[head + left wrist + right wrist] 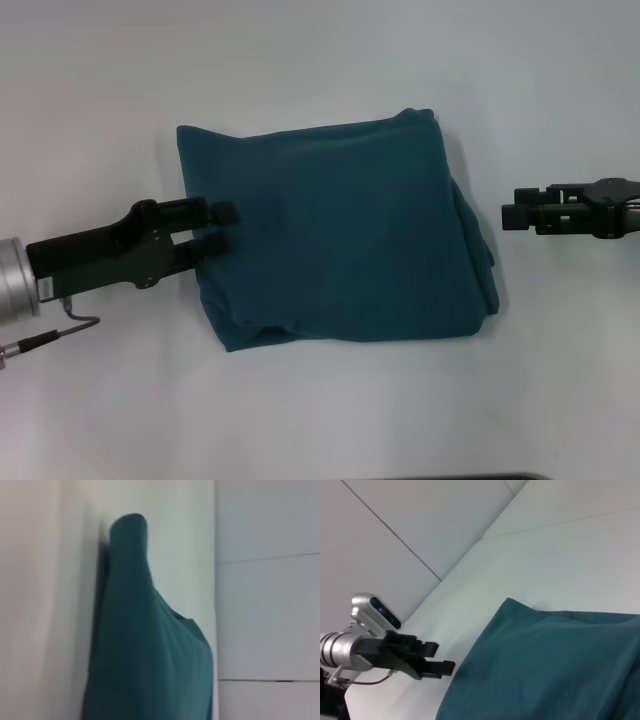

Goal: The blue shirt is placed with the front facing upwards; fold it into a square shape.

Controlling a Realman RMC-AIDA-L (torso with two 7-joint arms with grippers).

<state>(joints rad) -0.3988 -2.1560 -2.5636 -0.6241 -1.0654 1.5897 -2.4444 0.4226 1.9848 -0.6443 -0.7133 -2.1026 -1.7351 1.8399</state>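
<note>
At blue shirt's (340, 235) edge, left gripper (222, 228) gapes, apparently empty; print hidden.

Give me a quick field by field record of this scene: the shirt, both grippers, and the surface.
shirt: blue shirt folded into a rough square, lettering hidden
left gripper: left gripper at the shirt's left edge, fingers apart over the fabric
right gripper: right gripper off the shirt's right side, not touching
surface: white table

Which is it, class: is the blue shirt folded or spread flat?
Folded. The blue shirt lies as a compact, roughly square bundle on the white table, layered edges showing along its right side; no sleeves or lettering visible.
</note>
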